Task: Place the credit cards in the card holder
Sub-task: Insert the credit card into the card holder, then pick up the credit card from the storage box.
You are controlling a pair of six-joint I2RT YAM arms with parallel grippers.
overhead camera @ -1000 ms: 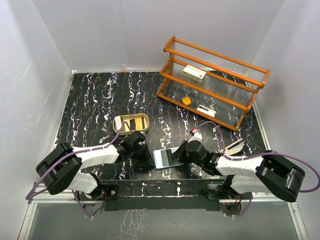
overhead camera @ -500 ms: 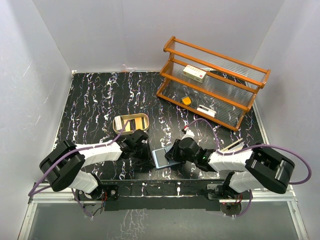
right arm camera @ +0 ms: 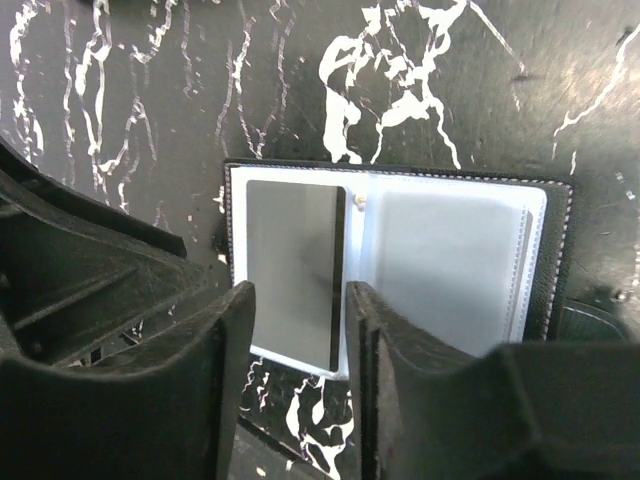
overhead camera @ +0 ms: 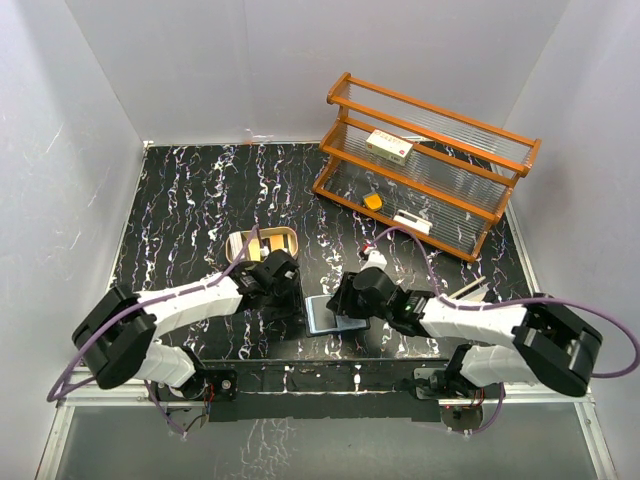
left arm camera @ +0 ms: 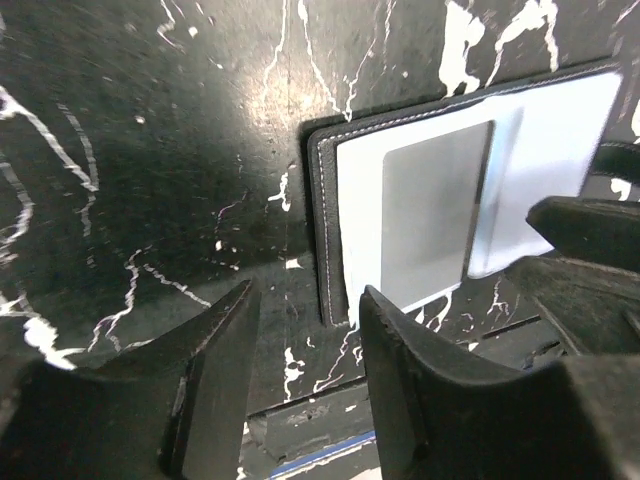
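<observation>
The table [overhead camera: 180, 200] under me was black stone-patterned, streaked all over with thin white veins, and plain white walls [overhead camera: 250, 70] closed it in on the left, the far side and the right. At the far right stood a wooden rack [overhead camera: 440, 113] with ribbed clear shelves, set at an angle to the wall; a white-and-red box [overhead camera: 389, 146] sat on an upper tier and a small orange piece [overhead camera: 373, 201] lower down. A tan oval tray [overhead camera: 238, 243] lay left of centre, its near side partly hidden behind my left arm.

The card holder [overhead camera: 322, 312] lay spread open and flat on the table at the near middle, pale inside facing up, black stitched border around it. A grey card [right arm camera: 295, 260] lay flat on one half of that pale inside; I could not tell whether it sat under a slot.

My left pincer [left arm camera: 305, 340] hung just left of the card holder, released, with only bare table between its fingers. My right pincer [right arm camera: 298, 345] hung over the card holder from the right, also released, fingers apart over the near end of the grey card, grasping nothing.
</observation>
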